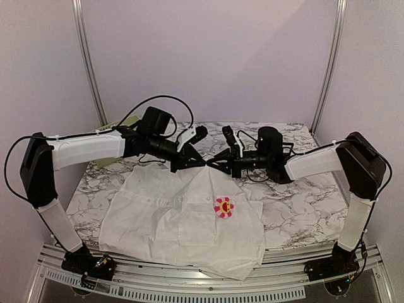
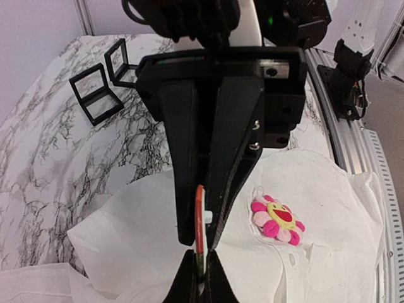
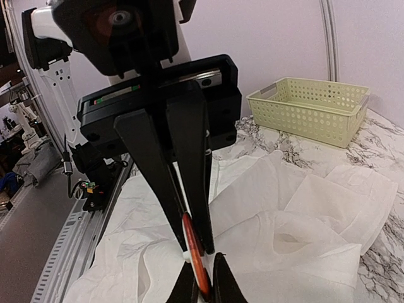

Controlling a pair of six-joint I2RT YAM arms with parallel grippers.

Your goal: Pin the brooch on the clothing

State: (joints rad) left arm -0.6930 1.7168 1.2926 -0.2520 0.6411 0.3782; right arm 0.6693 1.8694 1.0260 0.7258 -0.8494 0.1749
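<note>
The white shirt (image 1: 170,221) lies spread on the marble table, and also shows in the left wrist view (image 2: 334,189) and the right wrist view (image 3: 303,221). A pink and yellow flower brooch (image 1: 223,206) sits on its chest (image 2: 278,219). My left gripper (image 1: 202,162) and right gripper (image 1: 215,163) meet tip to tip above the collar. Between them stands a thin red round brooch with a white back, seen edge-on (image 2: 199,218) (image 3: 195,249). The left gripper (image 2: 201,273) and the right gripper (image 3: 202,284) are both shut on it.
A pale green perforated basket (image 3: 309,110) stands at the table's back left. Two small black frame stands (image 2: 101,88) sit on the marble (image 2: 57,164) behind the shirt. Metal rails run along the table's near edge (image 1: 208,278).
</note>
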